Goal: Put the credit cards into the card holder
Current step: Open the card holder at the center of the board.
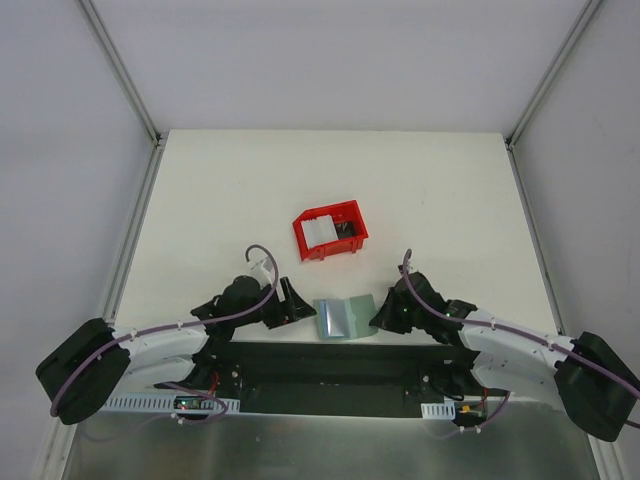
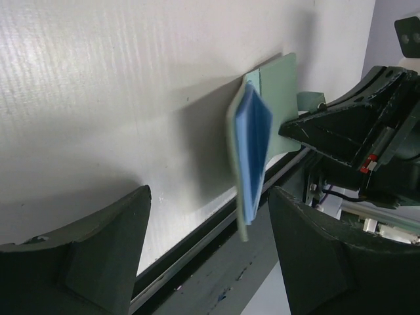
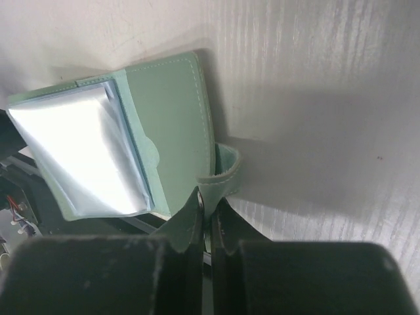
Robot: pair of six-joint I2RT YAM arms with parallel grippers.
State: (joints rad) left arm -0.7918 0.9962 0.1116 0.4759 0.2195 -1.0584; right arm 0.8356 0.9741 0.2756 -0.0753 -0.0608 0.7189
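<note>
1. My right pincer is closed, pinching the small strap on the wallet's edge.
2. My left pincer is open with nothing between its fingers.
3. The wallet lies unfolded at the near edge of the table, between my two pincers. The half toward my left pincer is tilted up, with its blue inside facing my right one.
4. That raised half stands just ahead of my left fingers; I cannot tell whether it touches them.
5. The cards, one pale and one dark, sit in the red bin, farther back on the table and apart from the wallet.
</note>
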